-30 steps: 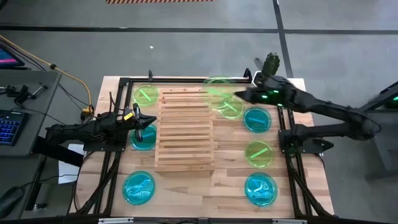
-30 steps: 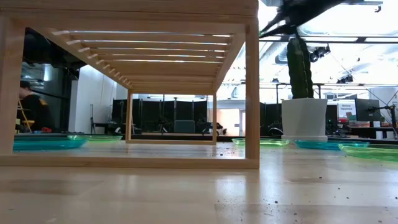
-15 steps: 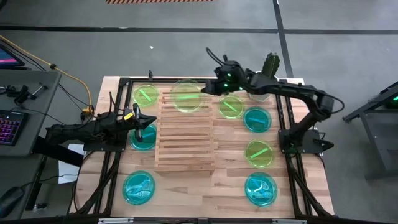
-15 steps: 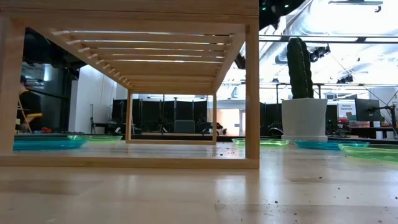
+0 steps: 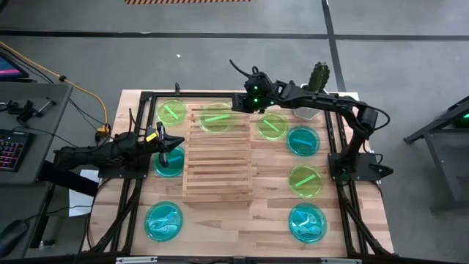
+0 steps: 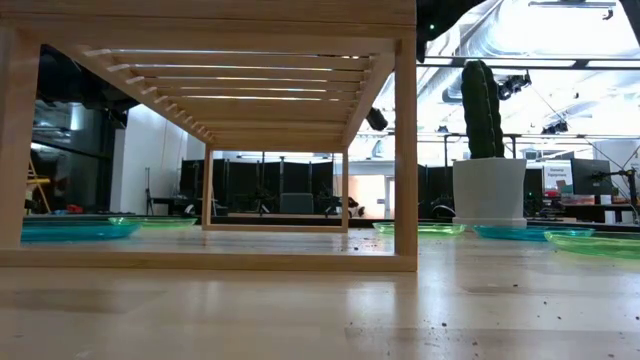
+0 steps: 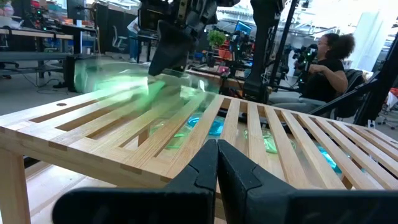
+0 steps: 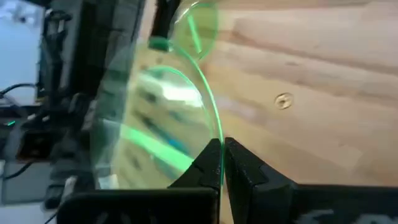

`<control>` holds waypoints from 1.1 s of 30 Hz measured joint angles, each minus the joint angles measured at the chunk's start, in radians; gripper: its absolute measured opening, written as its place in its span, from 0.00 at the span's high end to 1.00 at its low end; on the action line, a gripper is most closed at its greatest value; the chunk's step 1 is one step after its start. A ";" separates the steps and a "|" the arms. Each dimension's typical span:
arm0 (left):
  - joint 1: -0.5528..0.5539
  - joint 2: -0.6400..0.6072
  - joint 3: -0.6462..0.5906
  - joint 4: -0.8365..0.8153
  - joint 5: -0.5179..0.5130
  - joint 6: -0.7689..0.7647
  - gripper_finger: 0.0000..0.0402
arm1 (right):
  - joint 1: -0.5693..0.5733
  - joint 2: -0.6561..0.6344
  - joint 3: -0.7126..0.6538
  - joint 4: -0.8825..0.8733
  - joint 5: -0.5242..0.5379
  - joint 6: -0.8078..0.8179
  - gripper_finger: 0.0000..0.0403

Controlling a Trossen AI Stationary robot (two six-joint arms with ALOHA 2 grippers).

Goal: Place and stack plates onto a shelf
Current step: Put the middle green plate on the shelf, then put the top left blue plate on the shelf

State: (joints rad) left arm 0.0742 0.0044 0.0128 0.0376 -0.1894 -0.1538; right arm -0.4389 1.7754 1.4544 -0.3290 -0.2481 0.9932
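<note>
- Right gripper [image 5: 238, 104] upper middle of high view, pinching rim of a lime green plate [image 5: 218, 117]; same pinch close up in right wrist view [image 8: 221, 163], fingers pressed on plate edge [image 8: 158, 118].
- Held plate over far end of shelf [image 5: 218, 172], upper part of slats; touching the slats or just above, cannot tell.
- Left gripper [image 5: 167, 147] at left middle of high view, beside shelf's left edge, over a cyan plate [image 5: 168, 163]; fingers pressed together, empty [image 7: 217, 163].
- Rest of shelf top bare.
- Left on tabletop: green plate upper left [image 5: 171, 111], cyan lower left [image 5: 163, 221], green [image 5: 272, 126] and cyan [image 5: 303, 140] right of shelf, green [image 5: 305, 180] and cyan [image 5: 307, 223] lower right.
- Progress judged: early; first plate going on, seven still on table, no stack yet.
</note>
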 joint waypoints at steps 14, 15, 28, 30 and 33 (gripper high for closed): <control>0.000 0.000 0.000 0.000 0.000 0.000 1.00 | -0.002 -0.003 0.000 0.004 0.076 0.031 0.95; 0.000 0.000 0.000 0.000 0.000 0.000 1.00 | -0.002 -0.003 0.000 0.004 0.076 0.043 0.93; 0.000 0.000 0.000 0.000 0.000 0.000 1.00 | -0.043 -0.055 -0.001 -0.057 0.075 -0.071 0.54; 0.000 0.000 0.000 0.000 0.000 0.000 1.00 | -0.056 -0.089 -0.001 -0.101 0.071 -0.119 0.52; 0.000 0.000 0.000 0.000 0.000 0.000 1.00 | -0.068 -0.163 -0.001 -0.191 0.058 -0.230 0.52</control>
State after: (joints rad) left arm 0.0745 0.0044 0.0126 0.0375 -0.1894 -0.1539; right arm -0.5069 1.6127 1.4536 -0.5198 -0.1899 0.7631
